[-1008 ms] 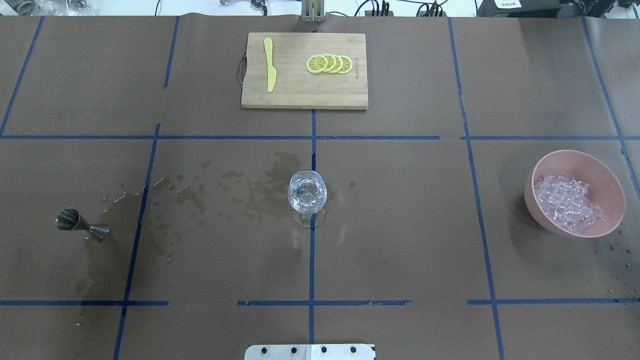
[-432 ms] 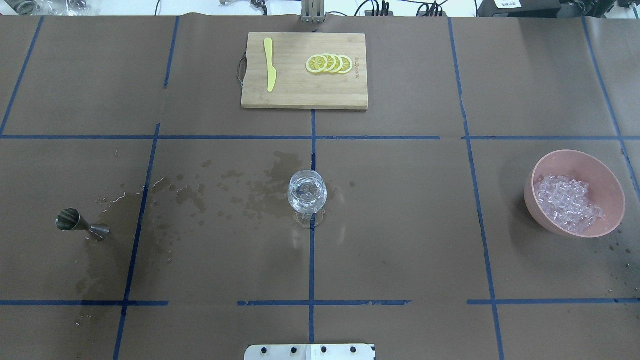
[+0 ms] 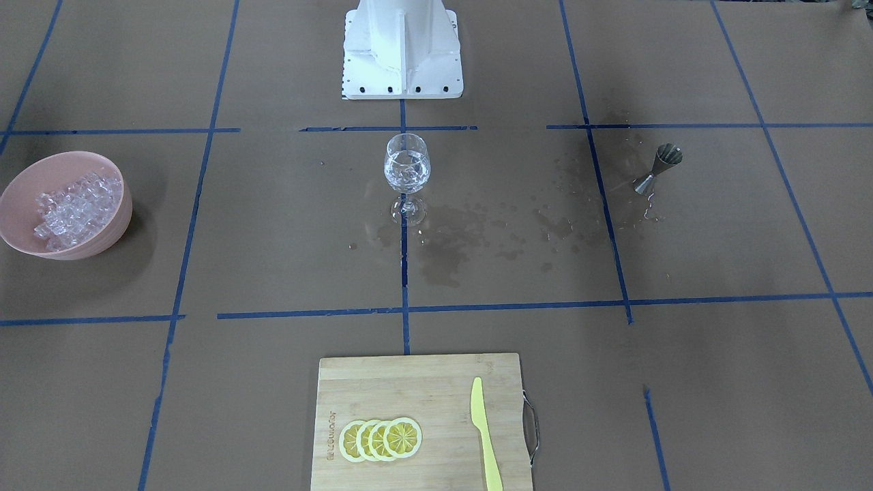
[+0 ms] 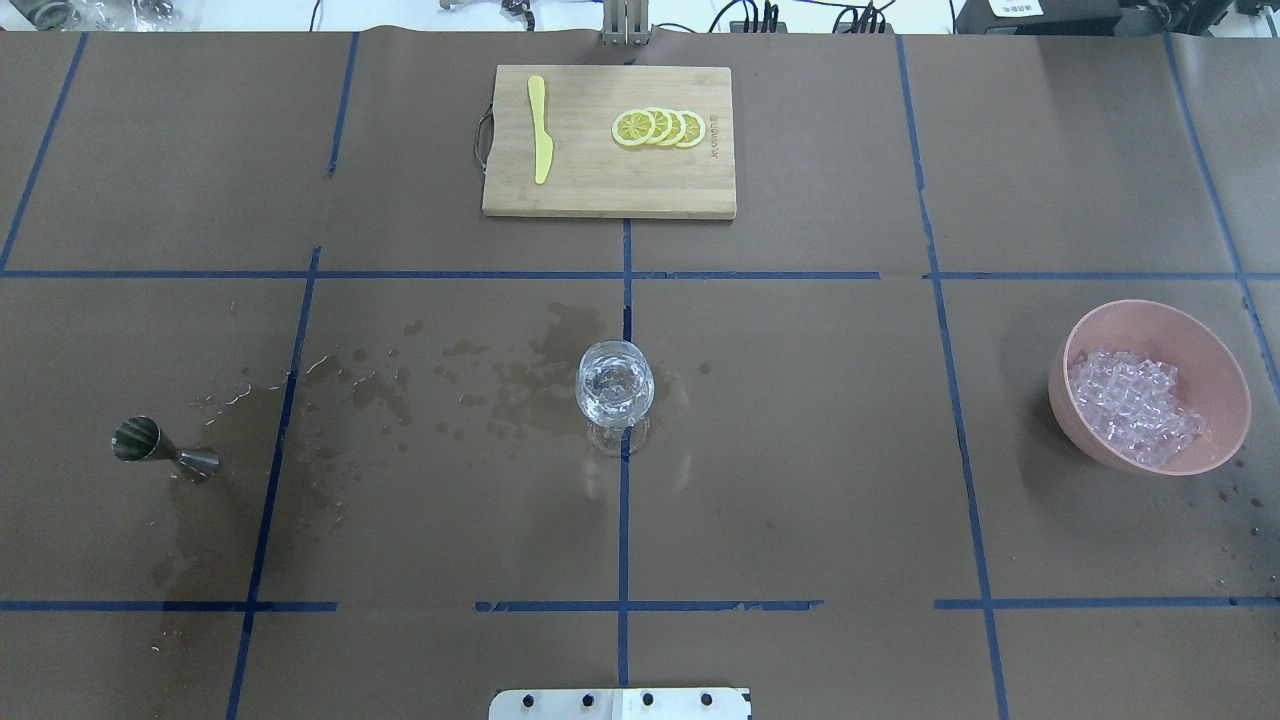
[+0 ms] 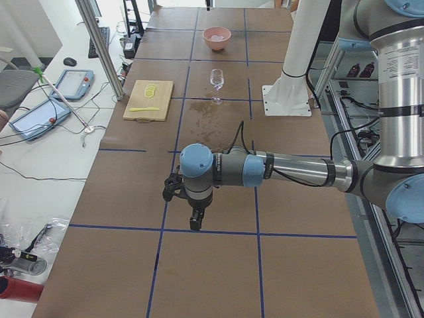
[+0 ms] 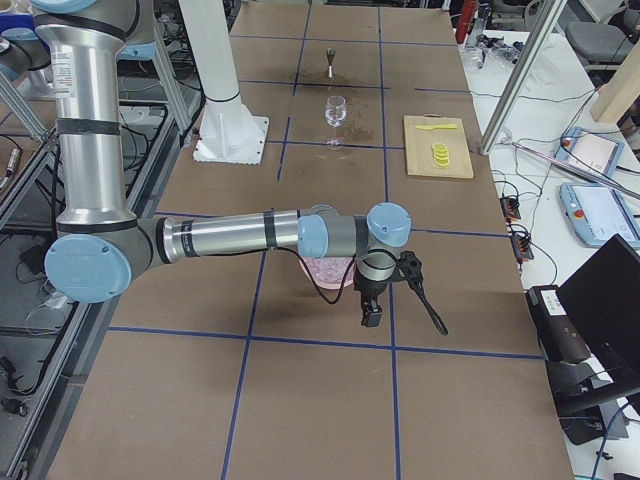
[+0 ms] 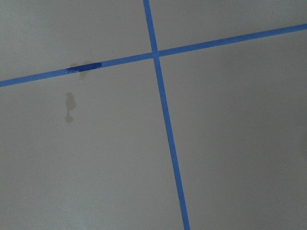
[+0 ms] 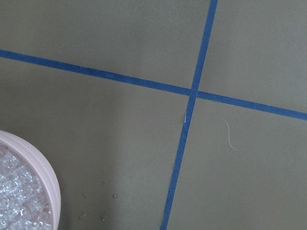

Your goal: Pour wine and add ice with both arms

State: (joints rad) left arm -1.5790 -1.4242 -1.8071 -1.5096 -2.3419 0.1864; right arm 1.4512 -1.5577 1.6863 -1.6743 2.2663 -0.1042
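A clear wine glass (image 4: pixel 615 385) stands upright mid-table, with glassy contents in its bowl; it also shows in the front view (image 3: pixel 407 164). The ice (image 4: pixel 1135 405) fills a pink bowl (image 4: pixel 1225 370) at the table's right; the right wrist view shows the bowl's rim (image 8: pixel 48 179). A steel jigger (image 4: pixel 165 450) stands on the left. My left gripper (image 5: pixel 193 217) hangs well above bare table beyond the overhead view's left edge. My right gripper (image 6: pixel 372 312) hangs just past the bowl, with a black cable loop (image 6: pixel 428 305) beside it. I cannot tell whether either gripper is open or shut.
A wooden cutting board (image 4: pixel 600 195) with lemon slices (image 4: pixel 660 128) and a yellow knife (image 4: pixel 540 130) lies at the far middle. Wet stains (image 4: pixel 450 385) spread between jigger and glass. The white pedestal (image 3: pixel 402 48) stands in front of the glass.
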